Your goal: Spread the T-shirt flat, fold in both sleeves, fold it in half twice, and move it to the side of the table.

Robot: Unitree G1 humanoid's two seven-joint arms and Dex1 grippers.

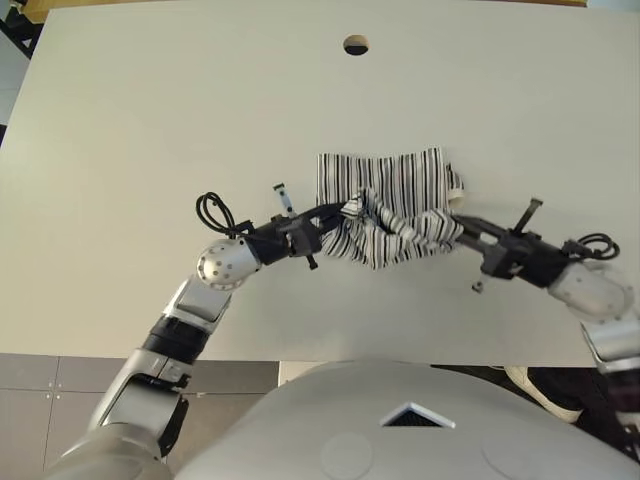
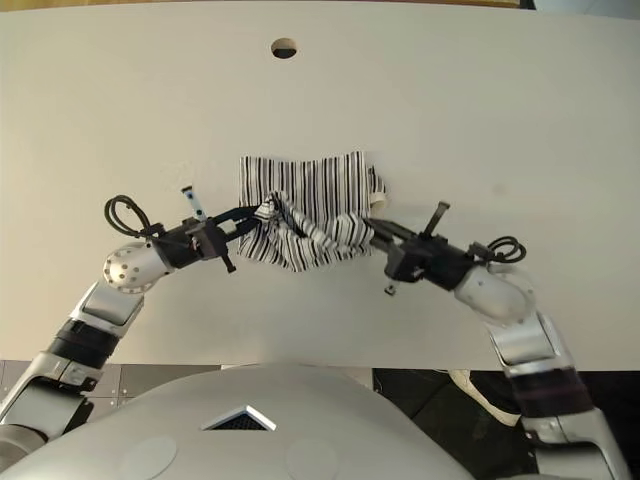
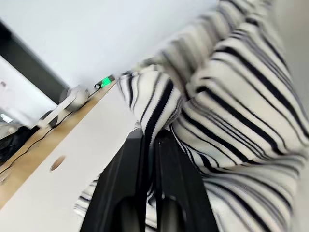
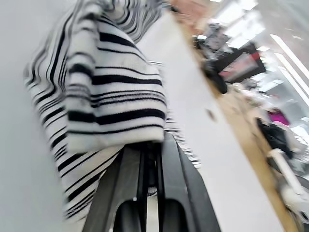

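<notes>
The striped T-shirt (image 1: 385, 185) sat near the middle of the white table (image 1: 150, 120), a bit toward 6 o'clock. Its 12 o'clock half lay flat. Its 6 o'clock half was bunched and held up. The left gripper (image 1: 343, 211) pinched the cloth tight at the 9 o'clock side. The right gripper (image 1: 457, 224) pinched it tight at the 3 o'clock side. This looked like a fold in half. To do it well, both grippers should probably go toward 12 o'clock together, level, with the cloth gently tight, so the edges meet.

Silver arms (image 2: 128, 268), black end effectors (image 2: 262, 213) (image 2: 372, 228)
</notes>
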